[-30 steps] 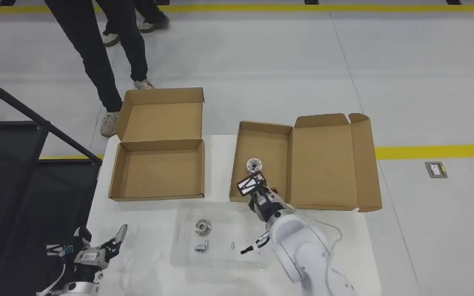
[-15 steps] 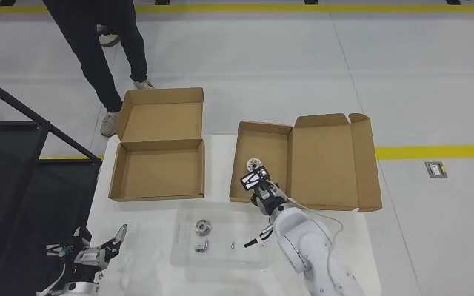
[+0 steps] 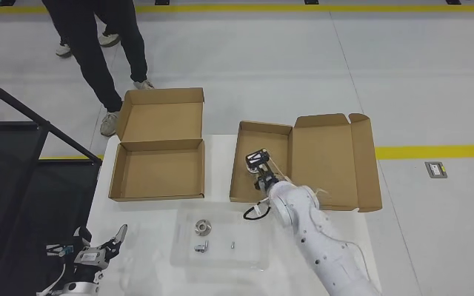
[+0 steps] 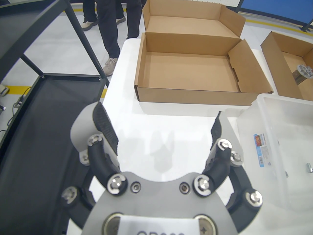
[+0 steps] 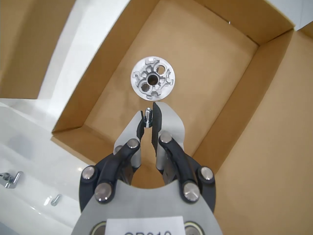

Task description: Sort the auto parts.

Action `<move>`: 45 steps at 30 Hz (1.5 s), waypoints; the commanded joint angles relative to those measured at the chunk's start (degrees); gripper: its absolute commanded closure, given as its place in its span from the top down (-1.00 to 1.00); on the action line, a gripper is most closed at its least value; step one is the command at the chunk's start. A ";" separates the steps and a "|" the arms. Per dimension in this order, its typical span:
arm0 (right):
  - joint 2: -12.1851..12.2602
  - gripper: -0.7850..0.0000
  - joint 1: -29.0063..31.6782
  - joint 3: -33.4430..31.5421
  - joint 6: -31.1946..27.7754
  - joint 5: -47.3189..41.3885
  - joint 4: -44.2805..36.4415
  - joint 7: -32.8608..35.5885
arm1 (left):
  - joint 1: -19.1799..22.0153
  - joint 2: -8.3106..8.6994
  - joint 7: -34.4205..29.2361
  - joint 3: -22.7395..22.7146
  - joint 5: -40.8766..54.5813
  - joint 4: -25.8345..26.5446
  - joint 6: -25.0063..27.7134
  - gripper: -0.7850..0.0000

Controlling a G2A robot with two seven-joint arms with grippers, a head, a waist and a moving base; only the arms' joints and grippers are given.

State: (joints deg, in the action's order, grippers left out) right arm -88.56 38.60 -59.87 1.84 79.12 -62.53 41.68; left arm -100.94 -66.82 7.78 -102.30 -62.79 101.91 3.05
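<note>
Pinching a small threaded bolt (image 5: 148, 119) by its head between nearly closed fingertips, the right gripper (image 5: 148, 110) is hovering over the floor of the right cardboard box (image 5: 207, 57). The bolt's threaded end is sticking out past the pads, pointing toward a round slotted metal hub (image 5: 153, 78) lying in that box. The left gripper (image 4: 158, 110) is hanging over the white table (image 4: 171, 128) beside the clear plastic bin (image 4: 247, 113), fingers spread wide and holding nothing.
</note>
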 commanded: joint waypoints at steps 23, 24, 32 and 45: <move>-3.20 -0.50 -10.46 3.99 -0.81 -1.76 21.66 0.74 | 0.00 0.00 0.00 0.00 0.00 0.00 0.00 1.00; -3.25 -0.49 -10.54 3.99 -0.83 -1.76 21.86 0.66 | 0.00 0.00 0.00 0.00 0.00 0.00 0.00 1.00; -3.20 -0.53 -10.29 3.30 -0.38 -1.57 21.47 -0.15 | 0.00 0.00 0.00 0.00 0.00 0.00 0.00 1.00; -1.00 -0.43 -4.62 -0.76 -3.61 0.31 11.10 0.17 | 0.00 0.00 0.00 0.00 0.00 0.00 0.00 1.00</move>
State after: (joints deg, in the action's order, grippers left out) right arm -89.82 33.21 -60.17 -1.42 79.18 -49.97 41.54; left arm -100.94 -66.82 7.78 -102.30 -62.79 101.91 3.05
